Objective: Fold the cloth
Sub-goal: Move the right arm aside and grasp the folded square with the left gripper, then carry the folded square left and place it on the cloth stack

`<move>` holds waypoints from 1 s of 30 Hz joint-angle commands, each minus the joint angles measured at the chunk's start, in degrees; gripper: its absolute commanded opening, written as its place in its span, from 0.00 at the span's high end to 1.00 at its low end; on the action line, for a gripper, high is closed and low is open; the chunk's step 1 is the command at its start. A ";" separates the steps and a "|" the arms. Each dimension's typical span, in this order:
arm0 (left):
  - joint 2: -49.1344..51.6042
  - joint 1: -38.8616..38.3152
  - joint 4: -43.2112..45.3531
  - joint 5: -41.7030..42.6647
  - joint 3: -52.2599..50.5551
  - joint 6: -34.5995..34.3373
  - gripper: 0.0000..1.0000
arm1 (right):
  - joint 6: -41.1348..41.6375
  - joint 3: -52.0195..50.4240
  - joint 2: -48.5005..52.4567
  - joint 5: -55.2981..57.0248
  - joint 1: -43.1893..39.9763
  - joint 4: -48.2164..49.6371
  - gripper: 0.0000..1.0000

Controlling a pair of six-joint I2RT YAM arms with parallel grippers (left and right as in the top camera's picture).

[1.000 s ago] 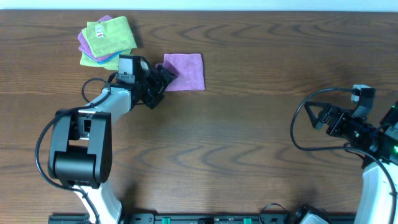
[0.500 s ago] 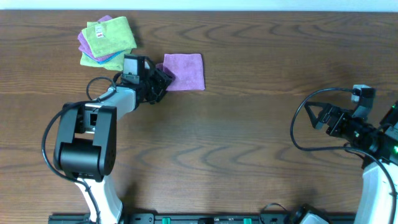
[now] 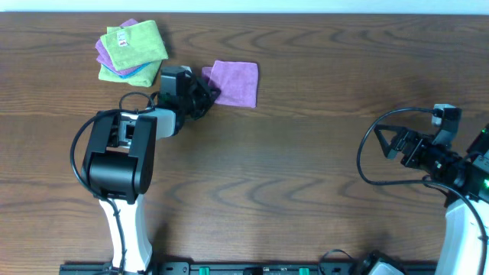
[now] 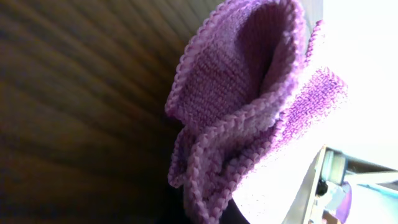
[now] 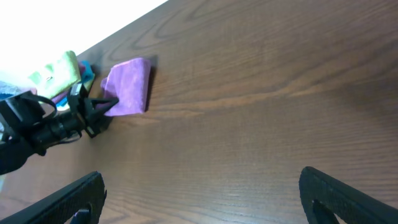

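The lilac cloth (image 3: 237, 82) lies folded small on the table's far side, left of centre. My left gripper (image 3: 206, 93) is at its near left corner and shut on that edge. In the left wrist view the cloth (image 4: 249, 93) takes up the middle of the frame, its hem bunched and curled where it runs down into the left gripper (image 4: 208, 214); the fingers themselves are hidden in shadow. My right gripper (image 3: 391, 143) stands far off at the right side, open and empty. The right wrist view shows the right gripper (image 5: 205, 202) spread wide over bare wood, with the cloth (image 5: 129, 87) in the distance.
A stack of folded cloths (image 3: 131, 50), lime green on top with blue and purple beneath, lies at the far left, just behind my left arm. The stack (image 5: 59, 71) also shows in the right wrist view. The table's far edge is close behind the cloths.
My left gripper has gone from open to shut on the cloth's left edge. The arm has pushed right, and the cloth has slid slightly right with it. The right arm is still.
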 commanded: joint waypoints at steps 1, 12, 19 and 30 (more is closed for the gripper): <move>0.96 0.31 -1.42 3.91 4.96 0.94 0.94 | 0.48 -0.31 -0.61 -1.09 -0.48 -0.09 0.01; -2.01 7.04 -51.80 -3.06 44.78 15.80 0.94 | 0.48 -0.31 -0.61 -1.07 -0.48 -0.09 0.01; -2.01 14.99 -54.34 -3.98 50.99 16.70 0.95 | 0.46 -0.31 -0.61 -1.09 -0.48 -0.09 0.01; -1.64 18.91 -51.82 -5.22 50.99 18.29 0.94 | 0.46 -0.31 -0.61 -1.09 -0.48 -0.09 0.01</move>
